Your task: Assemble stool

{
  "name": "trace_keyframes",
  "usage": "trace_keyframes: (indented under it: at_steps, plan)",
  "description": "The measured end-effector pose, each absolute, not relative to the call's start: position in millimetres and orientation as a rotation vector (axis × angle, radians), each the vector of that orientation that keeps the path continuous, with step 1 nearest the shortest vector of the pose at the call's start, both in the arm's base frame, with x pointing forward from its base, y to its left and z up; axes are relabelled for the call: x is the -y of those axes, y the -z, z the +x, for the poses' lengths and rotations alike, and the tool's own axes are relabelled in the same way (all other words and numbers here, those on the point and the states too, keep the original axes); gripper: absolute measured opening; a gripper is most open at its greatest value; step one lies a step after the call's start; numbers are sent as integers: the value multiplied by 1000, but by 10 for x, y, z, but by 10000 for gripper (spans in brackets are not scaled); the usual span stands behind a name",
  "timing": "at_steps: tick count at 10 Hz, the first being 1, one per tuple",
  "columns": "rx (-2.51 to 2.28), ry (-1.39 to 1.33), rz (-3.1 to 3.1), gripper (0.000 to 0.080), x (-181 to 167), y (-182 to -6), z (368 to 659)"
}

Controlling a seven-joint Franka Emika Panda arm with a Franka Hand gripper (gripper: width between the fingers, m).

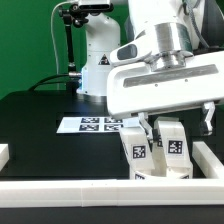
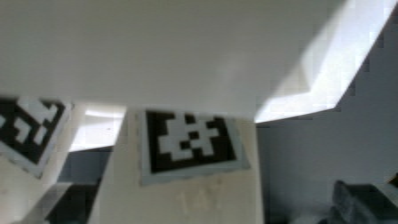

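Exterior view: the gripper [image 1: 158, 128] is low over the black table [image 1: 40, 120], at the exterior view's right, by the white rail [image 1: 110, 187]. Two white tagged stool legs [image 1: 172, 150] stand upright beneath it, a third tagged part [image 1: 133, 146] just beside them. Fingers are open, the left one between the two legs, the right one clear off to the right; they clamp nothing. The marker board [image 1: 98, 125] lies flat behind.

Wrist view: one tagged leg [image 2: 187, 150] fills the frame, close up. A second tag [image 2: 27, 122] shows beside it.
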State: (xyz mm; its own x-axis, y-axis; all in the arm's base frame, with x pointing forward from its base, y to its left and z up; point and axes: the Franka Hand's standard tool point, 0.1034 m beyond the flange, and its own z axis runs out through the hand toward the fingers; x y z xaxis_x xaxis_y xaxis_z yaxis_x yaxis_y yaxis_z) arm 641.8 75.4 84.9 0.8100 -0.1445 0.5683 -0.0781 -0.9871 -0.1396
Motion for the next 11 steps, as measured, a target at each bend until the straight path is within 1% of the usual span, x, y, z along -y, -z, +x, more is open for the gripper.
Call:
trace_keyframes:
  at_steps: [1, 2, 5, 6, 11]
  plan:
    - [-179, 925, -2883, 642, -737, -886, 6425]
    - [-178, 924, -2884, 642, -720, -937, 6438]
    - [-171, 888, -2885, 649, -708, -1248, 6499]
    - [-169, 889, -2883, 649, -712, -1289, 6510]
    - [-155, 844, -2896, 649, -722, -1237, 6482]
